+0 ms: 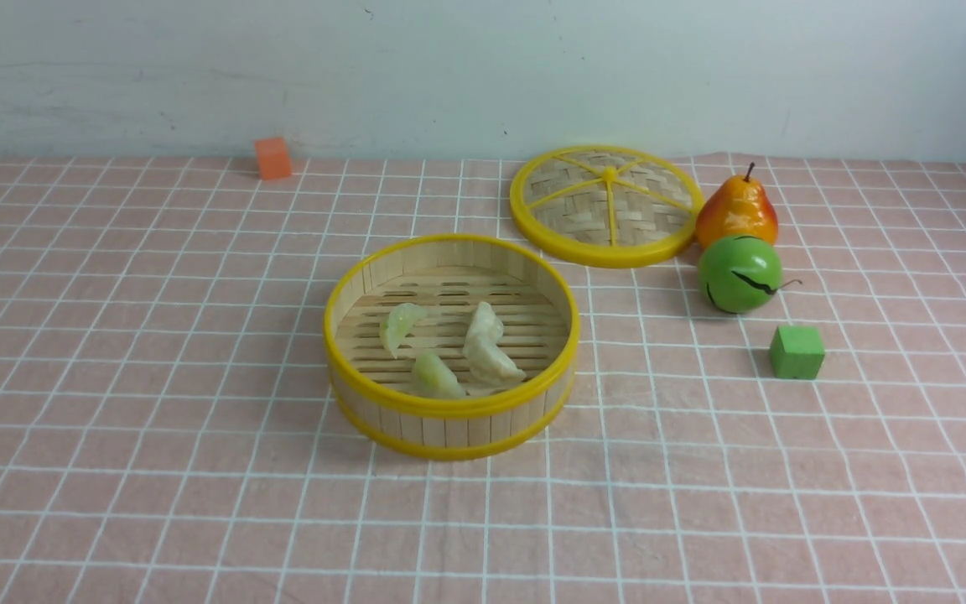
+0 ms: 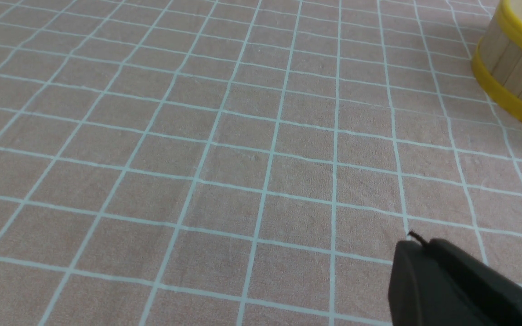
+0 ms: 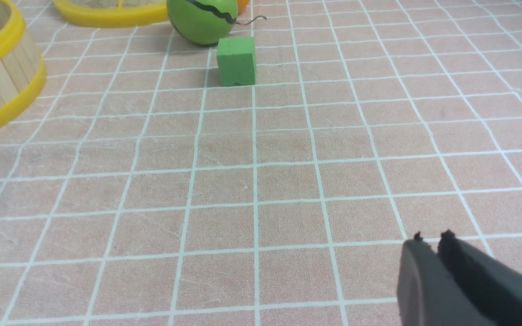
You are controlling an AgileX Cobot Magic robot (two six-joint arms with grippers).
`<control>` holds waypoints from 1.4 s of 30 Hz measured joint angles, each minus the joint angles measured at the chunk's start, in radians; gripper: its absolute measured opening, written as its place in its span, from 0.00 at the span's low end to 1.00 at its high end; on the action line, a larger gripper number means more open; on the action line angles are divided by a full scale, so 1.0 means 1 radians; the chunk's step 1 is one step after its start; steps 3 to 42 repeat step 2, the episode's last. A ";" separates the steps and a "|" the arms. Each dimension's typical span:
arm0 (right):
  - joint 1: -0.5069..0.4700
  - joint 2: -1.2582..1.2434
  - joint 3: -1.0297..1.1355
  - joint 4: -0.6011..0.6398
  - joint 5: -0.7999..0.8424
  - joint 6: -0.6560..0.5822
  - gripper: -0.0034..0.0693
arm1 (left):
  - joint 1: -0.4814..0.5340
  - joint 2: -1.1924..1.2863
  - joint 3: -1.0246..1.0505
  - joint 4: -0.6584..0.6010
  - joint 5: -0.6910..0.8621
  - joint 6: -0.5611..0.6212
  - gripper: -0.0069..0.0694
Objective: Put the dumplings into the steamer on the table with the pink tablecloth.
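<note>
The steamer [image 1: 449, 408] stands mid-table on the pink tablecloth [image 1: 156, 352]. Inside it lie the dumplings: two pale green ones [image 1: 402, 325] [image 1: 435, 375] and two whitish ones [image 1: 483, 323] [image 1: 493, 366] resting against each other. Neither arm shows in the front view. In the left wrist view my left gripper [image 2: 417, 242] is shut and empty above bare cloth, with the steamer's wall [image 2: 510, 68] some way off. In the right wrist view my right gripper [image 3: 431, 237] has its jaws nearly together, only a sliver between the tips, and holds nothing. It is well apart from the steamer [image 3: 2, 86].
A flat woven yellow-rimmed disc [image 1: 606, 205] lies behind the steamer to the right. Beside the disc are a pear [image 1: 736, 210], a green round fruit [image 1: 740, 273] and a green cube [image 1: 797, 351] [image 3: 236, 61]. An orange cube [image 1: 272, 158] sits by the back wall.
</note>
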 joint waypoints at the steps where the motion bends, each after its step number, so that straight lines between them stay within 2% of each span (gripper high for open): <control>1: 0.000 0.000 0.000 0.000 0.000 0.000 0.13 | 0.000 0.000 0.000 0.000 0.000 0.000 0.09; 42: 0.000 0.000 0.000 0.000 0.000 0.000 0.13 | 0.000 0.000 0.000 0.000 0.000 0.000 0.09</control>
